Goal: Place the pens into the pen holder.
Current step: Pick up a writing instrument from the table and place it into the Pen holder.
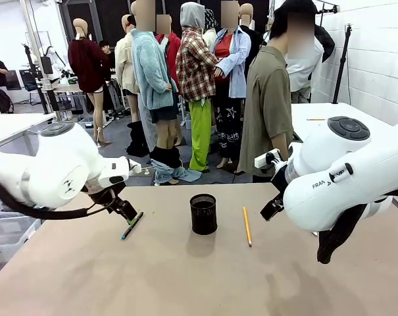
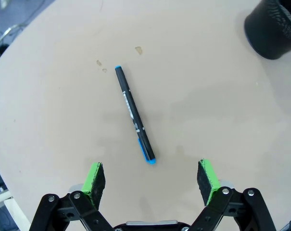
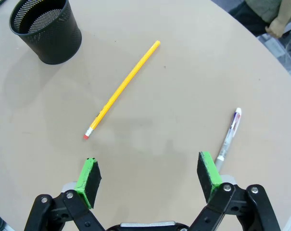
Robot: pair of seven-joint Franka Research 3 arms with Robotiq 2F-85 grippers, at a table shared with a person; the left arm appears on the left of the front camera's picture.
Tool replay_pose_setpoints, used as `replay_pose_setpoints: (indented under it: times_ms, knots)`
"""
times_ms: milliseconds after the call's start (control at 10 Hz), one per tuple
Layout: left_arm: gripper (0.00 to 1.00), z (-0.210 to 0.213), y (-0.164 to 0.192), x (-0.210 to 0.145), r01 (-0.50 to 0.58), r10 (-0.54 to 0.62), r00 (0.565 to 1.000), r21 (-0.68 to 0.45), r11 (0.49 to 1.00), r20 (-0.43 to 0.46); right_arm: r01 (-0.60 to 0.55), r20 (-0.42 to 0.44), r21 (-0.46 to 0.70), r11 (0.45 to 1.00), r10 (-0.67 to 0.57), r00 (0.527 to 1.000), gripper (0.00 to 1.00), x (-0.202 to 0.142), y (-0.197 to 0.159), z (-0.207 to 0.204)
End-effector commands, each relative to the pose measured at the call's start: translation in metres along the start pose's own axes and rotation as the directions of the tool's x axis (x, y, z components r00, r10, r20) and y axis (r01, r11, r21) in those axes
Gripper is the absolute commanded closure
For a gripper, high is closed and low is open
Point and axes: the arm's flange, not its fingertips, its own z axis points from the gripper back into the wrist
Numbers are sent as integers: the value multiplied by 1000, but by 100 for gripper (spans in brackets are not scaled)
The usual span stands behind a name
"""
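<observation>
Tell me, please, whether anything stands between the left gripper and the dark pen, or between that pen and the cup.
Nothing visible does. The open left gripper faces the pen directly, and only bare table lies between pen and cup.

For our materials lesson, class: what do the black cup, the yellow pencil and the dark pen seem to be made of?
Pen holder: probably metal mesh, matte black; fine perforations show across its wall. Pencil: likely painted wood, glossy yellow, with a reddish eraser end. Dark pen: apparently plastic, smooth black barrel with white print and blue ends.
</observation>
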Motion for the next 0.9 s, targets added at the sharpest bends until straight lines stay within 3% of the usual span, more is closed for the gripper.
replay_pose_setpoints:
  times_ms: [0, 200, 500, 800]
  knots:
    - [0, -18, 5, 36, -45, 46, 996, 6, 999, -76, 0, -1, 1, 1000, 0, 1000, 0, 0, 0, 0]
    - [0, -31, 12, 49, -66, 65, 996, -18, 998, -67, 0, -1, 1, 1000, 0, 1000, 0, 0, 0, 0]
    - [0, -57, 20, 68, -86, 83, 981, -10, 996, -173, 0, -1, 1, 1000, 0, 1000, 0, 0, 0, 0]
    - [0, -70, 28, 72, -105, 101, 973, -10, 994, -207, 0, -1, 1, 1000, 0, 1000, 0, 0, 0, 0]
